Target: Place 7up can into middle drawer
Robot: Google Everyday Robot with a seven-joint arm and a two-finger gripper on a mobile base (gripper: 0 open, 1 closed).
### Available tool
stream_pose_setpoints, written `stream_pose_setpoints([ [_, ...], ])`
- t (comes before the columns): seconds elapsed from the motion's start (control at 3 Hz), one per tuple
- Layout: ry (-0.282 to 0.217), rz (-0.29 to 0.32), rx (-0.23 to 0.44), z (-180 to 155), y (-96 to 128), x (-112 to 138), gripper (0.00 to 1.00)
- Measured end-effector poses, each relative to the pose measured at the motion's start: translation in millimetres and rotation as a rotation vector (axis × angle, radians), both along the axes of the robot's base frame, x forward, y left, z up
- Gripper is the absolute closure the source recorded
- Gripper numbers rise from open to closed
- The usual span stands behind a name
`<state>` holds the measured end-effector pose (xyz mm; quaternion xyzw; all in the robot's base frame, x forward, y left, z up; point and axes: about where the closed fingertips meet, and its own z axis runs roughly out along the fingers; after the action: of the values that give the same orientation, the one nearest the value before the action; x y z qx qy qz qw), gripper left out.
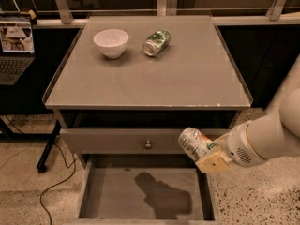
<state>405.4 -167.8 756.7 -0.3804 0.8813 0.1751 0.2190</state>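
- A grey cabinet stands on a speckled floor point(18, 182) before dark windows; its top point(187, 83) bears a white bowl point(111, 42) and a green can point(156, 42) lying on its side; a laptop point(14, 60) sits off to the left.
- Under the top a drawer front point(103, 140) with a brass knob point(148, 145) is shut; below it the middle drawer point(112, 196) is pulled out, with only a shadow point(161, 198) on its flat bottom.
- The gripper point(204, 153) comes in from the right on a white arm point(267, 137); its jaws are closed on the 7up can point(191, 142), which hangs tilted in the air before the right end of the knobbed front, above the right side of the open drawer and touching neither.
- Step in hand, as I judge it: carrying; the can is grasped and near the drawer, but not yet inside or let go.
- The next move seems to call for a shift left and toward the drawer's middle, clear of its right wall; then a descent close to the bottom; only then should the jaws open, since a tilted can dropped from height may roll or bounce.
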Motion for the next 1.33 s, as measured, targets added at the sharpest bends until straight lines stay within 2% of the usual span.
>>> stream_pose_setpoints([
  [0.67,0.005,-0.047,0.056,-71.0,-17.6,1.6,1.0],
  [1.0,0.005,-0.084,0.102,-118.7,-25.3,3.3,1.0],
  [1.33,0.004,-0.084,0.102,-118.7,-25.0,3.2,1.0],
])
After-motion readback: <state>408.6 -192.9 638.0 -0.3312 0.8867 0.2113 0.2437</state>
